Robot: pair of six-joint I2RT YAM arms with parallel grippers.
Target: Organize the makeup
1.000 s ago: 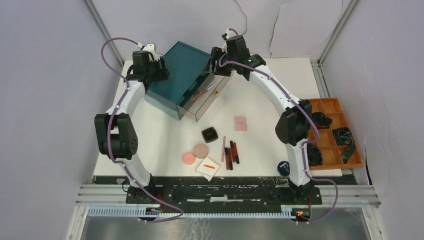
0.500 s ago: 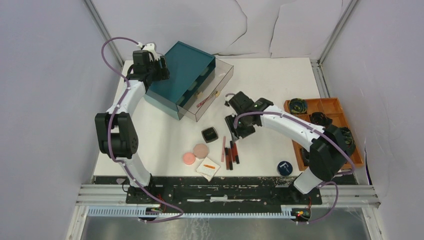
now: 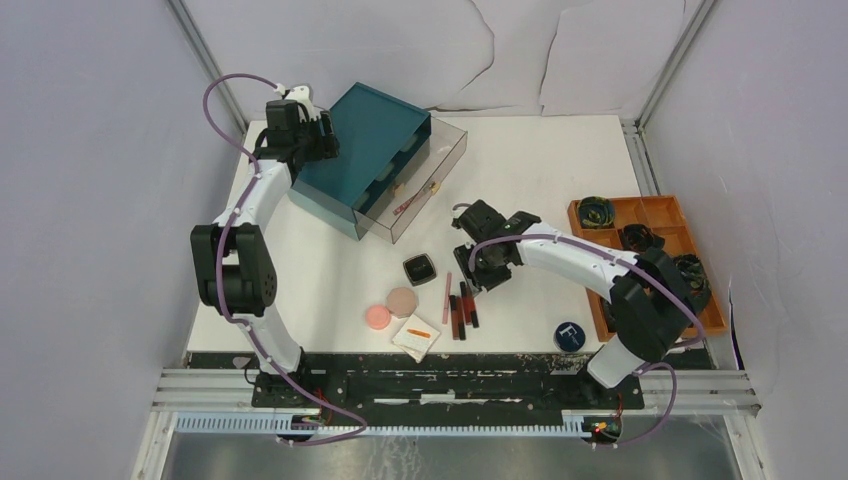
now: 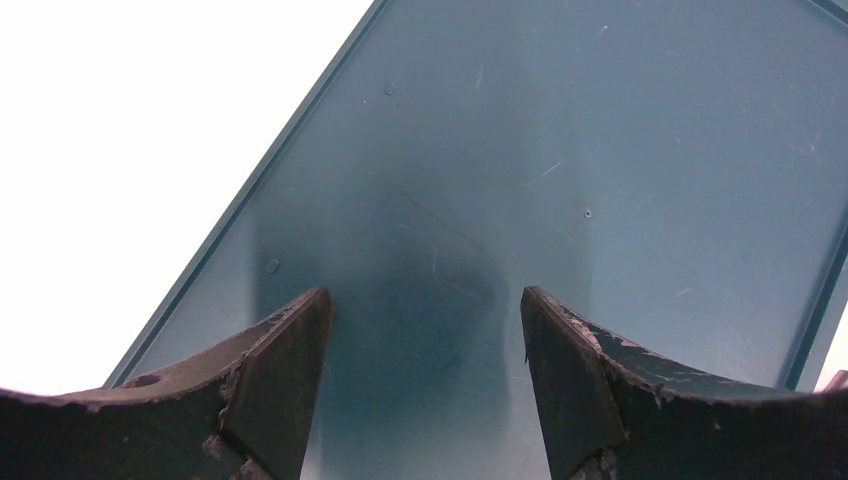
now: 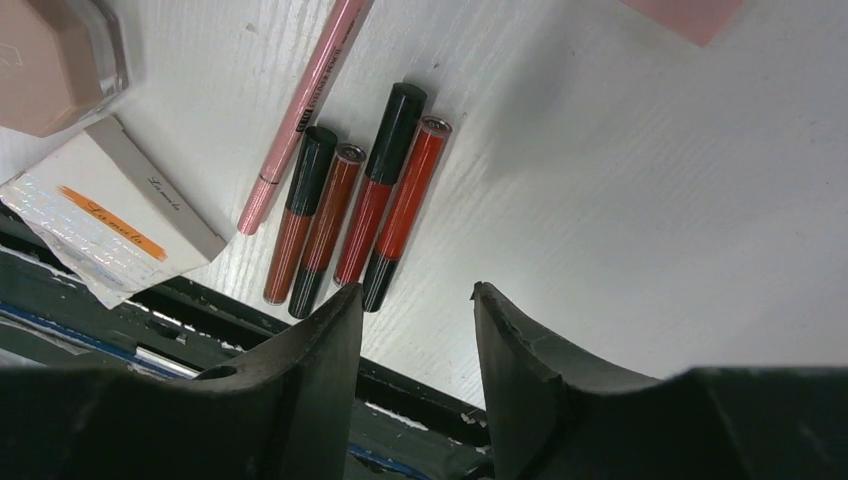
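Observation:
My right gripper is open and empty, low over the table beside several red-and-black lip sticks. A thin pink pencil lies left of them. The white pad, beige disc, pink disc and black compact lie further left. The pink square shows only in the right wrist view; the arm hides it from above. The dark-blue F tin sits near the front edge. My left gripper is open over the teal box top.
The teal drawer box stands at the back left with a clear drawer pulled out, one pink stick inside. An orange compartment tray with dark bundles is at the right. The table's black front rail is close.
My right arm swung from the open drawer down to the middle of the table and now sits much lower, by the sticks. The left arm has not moved.

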